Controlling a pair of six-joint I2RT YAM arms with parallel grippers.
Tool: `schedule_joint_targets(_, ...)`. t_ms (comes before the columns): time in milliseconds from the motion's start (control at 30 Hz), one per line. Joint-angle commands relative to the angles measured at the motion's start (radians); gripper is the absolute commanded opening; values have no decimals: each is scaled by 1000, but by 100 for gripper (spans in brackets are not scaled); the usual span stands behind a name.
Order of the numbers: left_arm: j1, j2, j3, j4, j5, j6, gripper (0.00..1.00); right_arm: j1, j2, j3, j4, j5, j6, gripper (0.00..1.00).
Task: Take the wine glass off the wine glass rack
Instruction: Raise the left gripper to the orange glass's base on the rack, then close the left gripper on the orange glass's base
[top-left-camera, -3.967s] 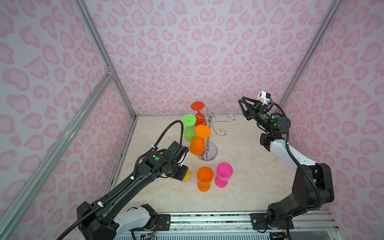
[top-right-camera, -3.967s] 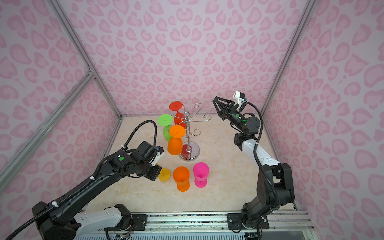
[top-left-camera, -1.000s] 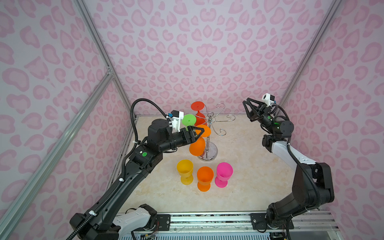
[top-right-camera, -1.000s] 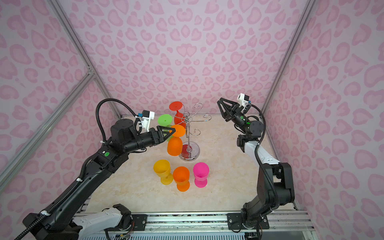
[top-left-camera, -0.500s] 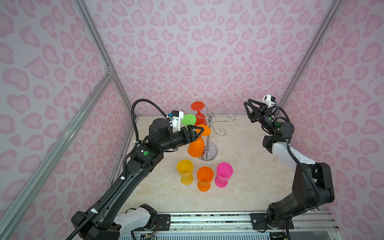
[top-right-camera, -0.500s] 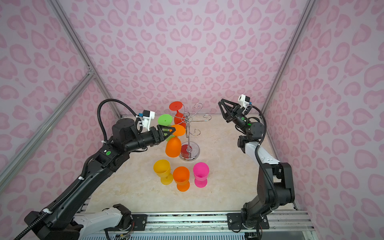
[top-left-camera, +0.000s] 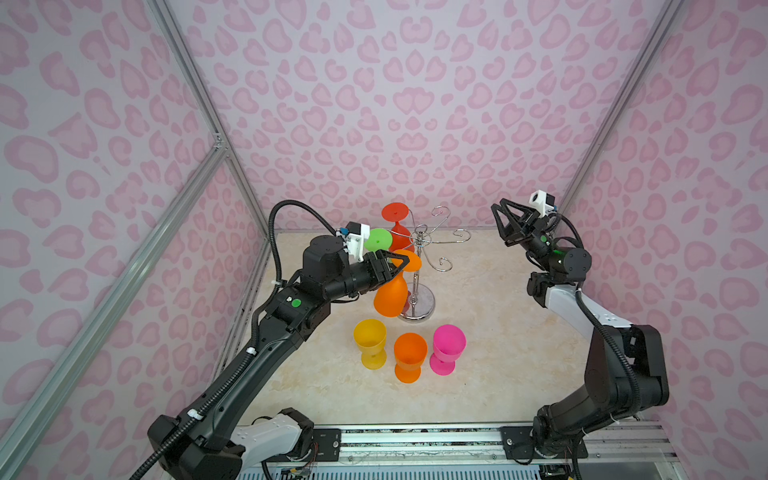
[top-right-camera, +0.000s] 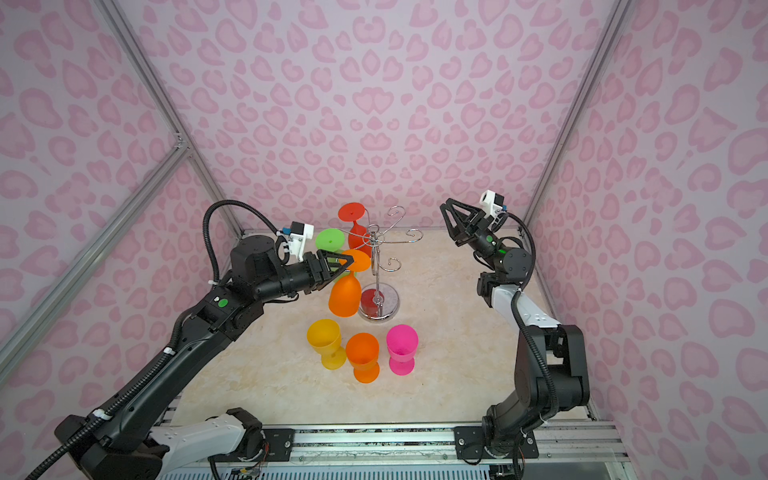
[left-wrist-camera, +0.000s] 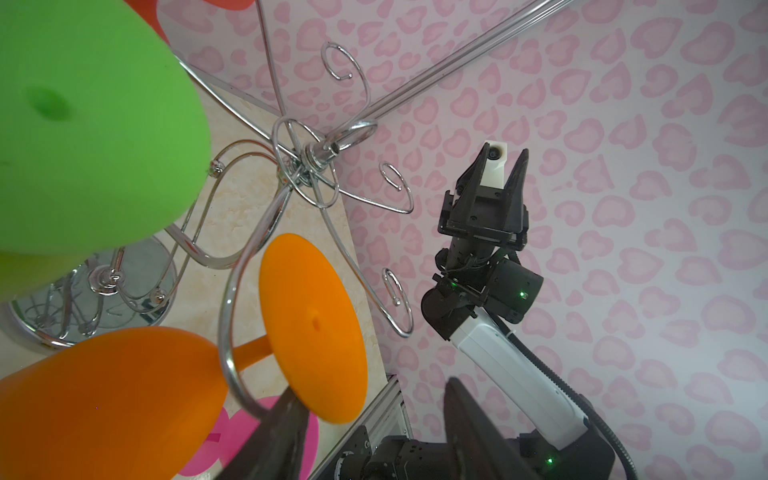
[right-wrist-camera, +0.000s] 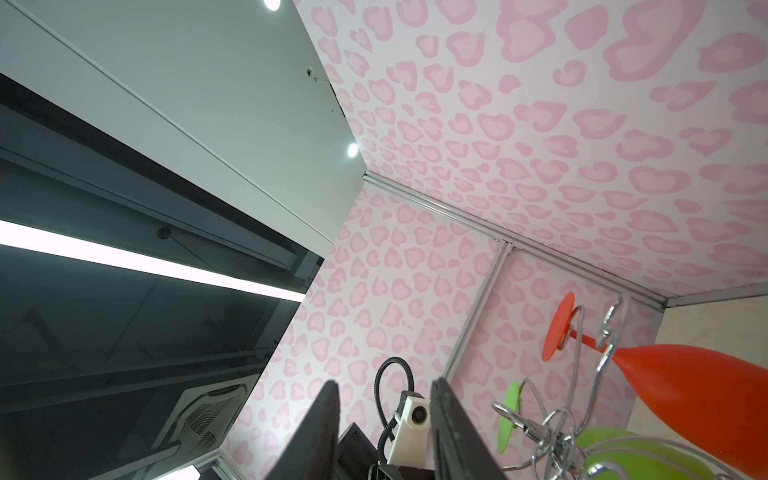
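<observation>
Toward the back of the cream, marble-veined bench (top-left-camera: 519, 353), your wine glass rack (top-left-camera: 424, 306) is standing upright: shiny chrome wire, a round mirrored base, a thin pole and curled hook arms fanning out at the top. Three glasses are hanging from it bowl-down, each looking like smooth opaque plastic with a flat round foot. The hanging orange wine glass (top-left-camera: 390, 297) is sitting on the arm nearest your left arm, its stem cradled in one of the wire loops (the left wrist view is showing this plainly) and its bowl dangling just beside the mirrored base. Your left pincer (top-left-camera: 402, 264) is hovering level with that foot. Its jaws are standing apart with the rim of the orange foot between them, one finger just beside it and the other clear of it, so nothing is being clenched. Crowding you, the green glass (top-left-camera: 378, 240) is hanging just beside the pincer on its far side, and the red glass (top-left-camera: 395, 212) is hanging farther back. Before the rack, a yellow glass (top-left-camera: 370, 337), a standing orange glass (top-left-camera: 410, 353) and a pink glass (top-left-camera: 449, 344) are standing upright in a tight row, near the dangling bowl. Your right pincer (top-left-camera: 498, 204) is hovering well apart on the right, raised, jaws parted and gripping nothing. Pink blotch-printed panels (top-left-camera: 374, 104) in aluminium framing (top-left-camera: 131, 272) are walling the bench in.
</observation>
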Motion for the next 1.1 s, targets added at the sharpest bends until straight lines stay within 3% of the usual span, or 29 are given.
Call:
schedule_joint_targets(0, 1, 7, -4, 17, -9, -12, 52, -3, 8, -6, 56, -3, 10, 37)
schedule_joint_targets(1067, 21, 25, 2, -7, 56, -75, 14, -25, 20, 8, 92, 0, 51, 37)
